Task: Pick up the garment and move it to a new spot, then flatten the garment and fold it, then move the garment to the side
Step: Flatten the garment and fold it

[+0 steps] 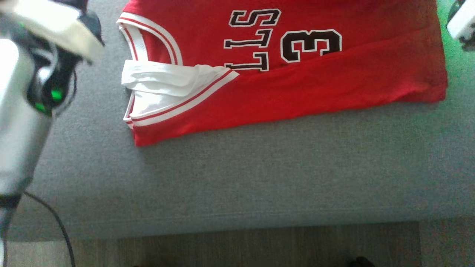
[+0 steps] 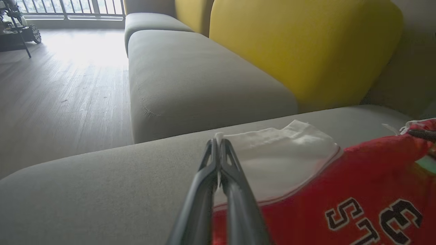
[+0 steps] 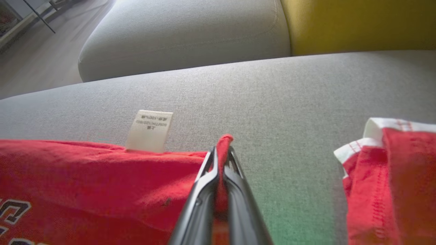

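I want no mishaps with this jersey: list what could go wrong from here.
1. The left gripper pinches only a sliver of white fabric at its tips; a pull may slip it free.
2. The right gripper grips a small tuck of the red jersey; uneven pulling could skew the fold.
3. In the head view the white fabric lies bunched, so a crease may get pressed in.

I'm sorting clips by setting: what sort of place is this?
Probably a home living room: a grey sofa with yellow back cushions, a wooden floor, and a red jersey spread on the seat.
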